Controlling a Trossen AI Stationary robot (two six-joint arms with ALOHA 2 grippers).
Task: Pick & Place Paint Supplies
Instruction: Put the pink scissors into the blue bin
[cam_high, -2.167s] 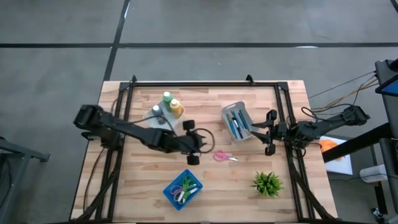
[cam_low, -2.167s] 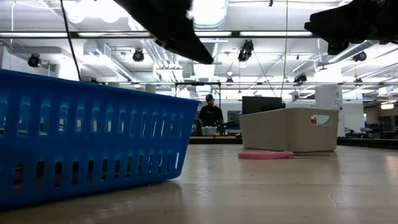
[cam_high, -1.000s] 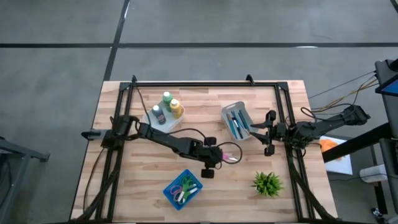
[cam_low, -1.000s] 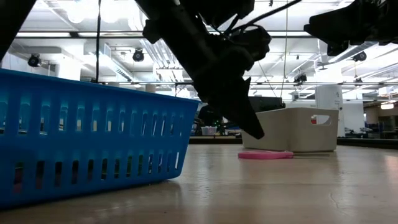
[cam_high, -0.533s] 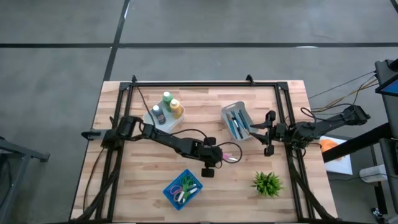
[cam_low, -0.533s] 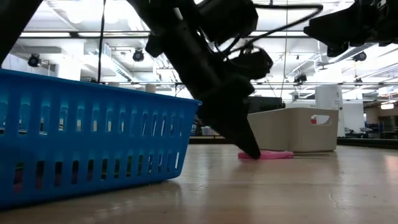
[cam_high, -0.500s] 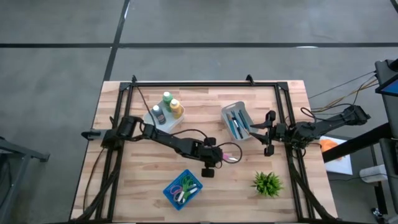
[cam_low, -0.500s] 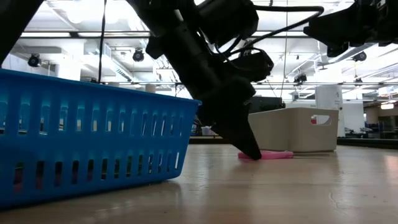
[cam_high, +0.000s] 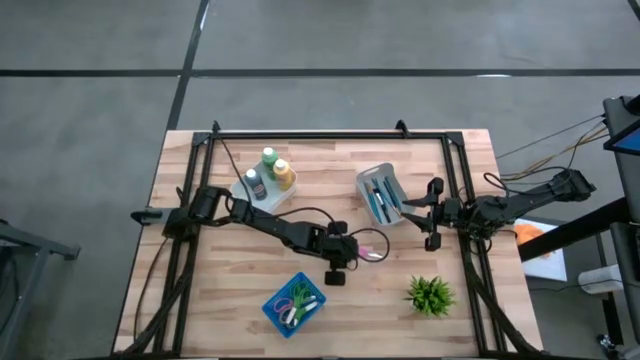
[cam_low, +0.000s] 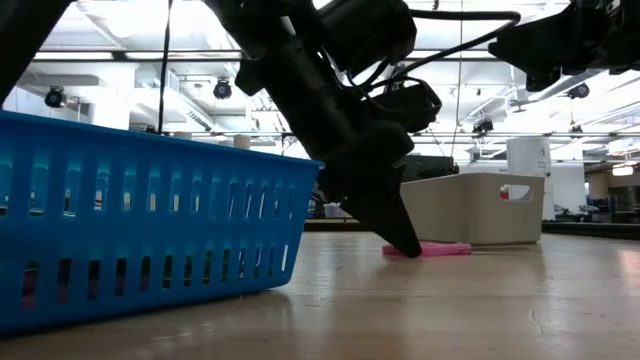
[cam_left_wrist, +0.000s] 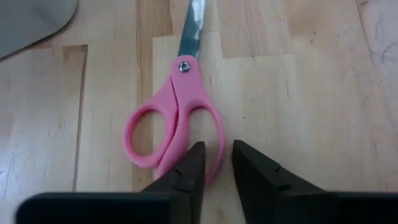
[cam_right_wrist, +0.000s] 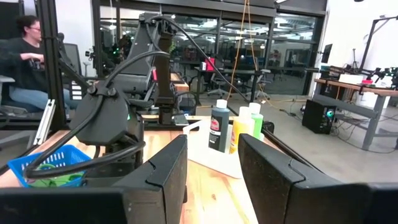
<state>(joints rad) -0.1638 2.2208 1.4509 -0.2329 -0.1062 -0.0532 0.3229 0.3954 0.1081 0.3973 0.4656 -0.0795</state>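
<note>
My left claw (cam_left_wrist: 216, 165) is down at the table, its fingers (cam_left_wrist: 189, 171) either side of one loop of the pink scissors (cam_left_wrist: 177, 118). The jaws stand narrowly apart around that loop; I cannot tell whether they are pressing on it. The blades point away from the claw. The blue basket (cam_high: 293, 303) lies near it, toward the front edge. The three bottles (cam_high: 268, 173) stand on a white tray well behind the arm. My right claw (cam_high: 432, 213) hangs with fingers apart and nothing between them, just beside the grey bin (cam_high: 381, 196) holding the brushes (cam_high: 378, 200). The plant (cam_high: 431, 294) sits near it.
</note>
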